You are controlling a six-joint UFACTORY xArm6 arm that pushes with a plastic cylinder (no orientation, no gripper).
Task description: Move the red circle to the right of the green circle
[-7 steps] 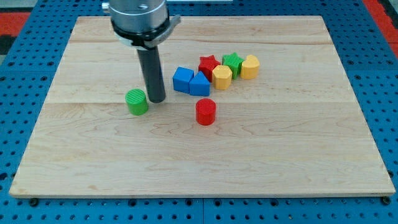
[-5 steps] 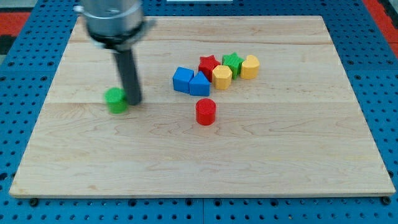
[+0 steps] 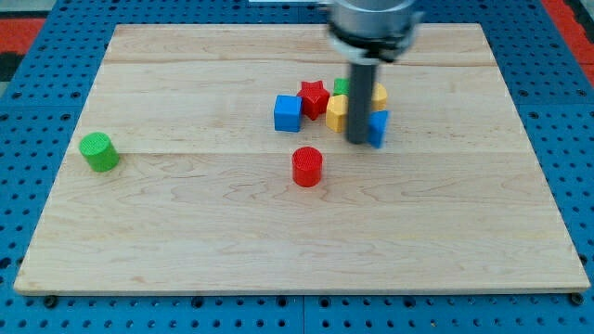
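Since the earlier frames the green circle (image 3: 98, 151) has gone far out to the view's left edge of the board (image 3: 278, 250), the rod has crossed to the cluster at the upper middle, and the blue blocks have separated. The arm's rod carries no gripper and has hold of nothing; its tip (image 3: 358, 141) is down on the wood, touching the left side of a blue block (image 3: 376, 128) whose shape cannot be made out. The red circle (image 3: 307, 167) stands alone, at about 8 o'clock from the tip and near it, and well apart from the green circle, which lies at 9 o'clock from the red one. A blue cube (image 3: 288, 113) sits at 11 o'clock from the red circle, with a red star (image 3: 315, 97) just beside it at 2 o'clock. A yellow block (image 3: 336, 111) touches the rod's left side; another yellow block (image 3: 378, 94) and a green block (image 3: 342, 86) are partly hidden behind the rod
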